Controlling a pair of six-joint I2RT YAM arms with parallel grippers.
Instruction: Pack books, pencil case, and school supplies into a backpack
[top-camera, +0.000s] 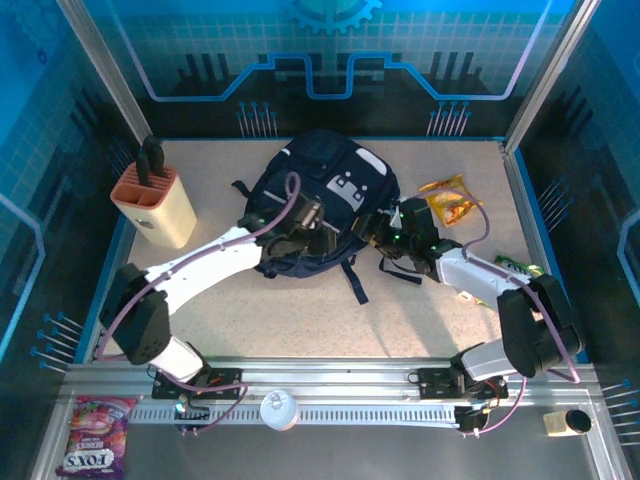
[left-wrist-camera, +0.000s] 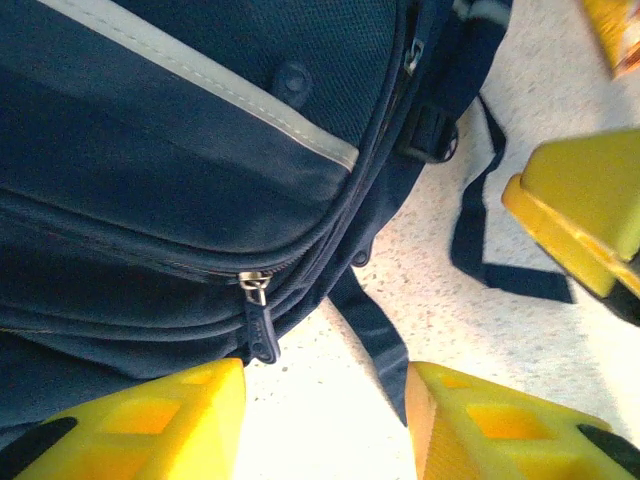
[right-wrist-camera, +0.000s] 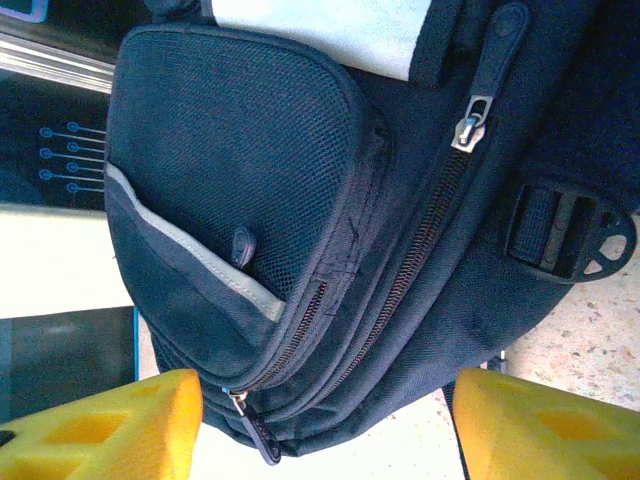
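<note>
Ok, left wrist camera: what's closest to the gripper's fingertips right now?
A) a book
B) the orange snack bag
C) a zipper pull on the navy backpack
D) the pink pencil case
C: the zipper pull hangs off the lower edge of the backpack, just ahead of the left gripper, whose jaws stand open on nothing.

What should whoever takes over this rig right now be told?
Left gripper: open, empty, at the backpack's near-left edge.
Right gripper: open, empty, at its right side.
Backpack lies mid-table; zips in view look closed; contents hidden.
Snack bag and knife block sit apart on the table.
Left: probably confirm the contents, then retract both arms.
</note>
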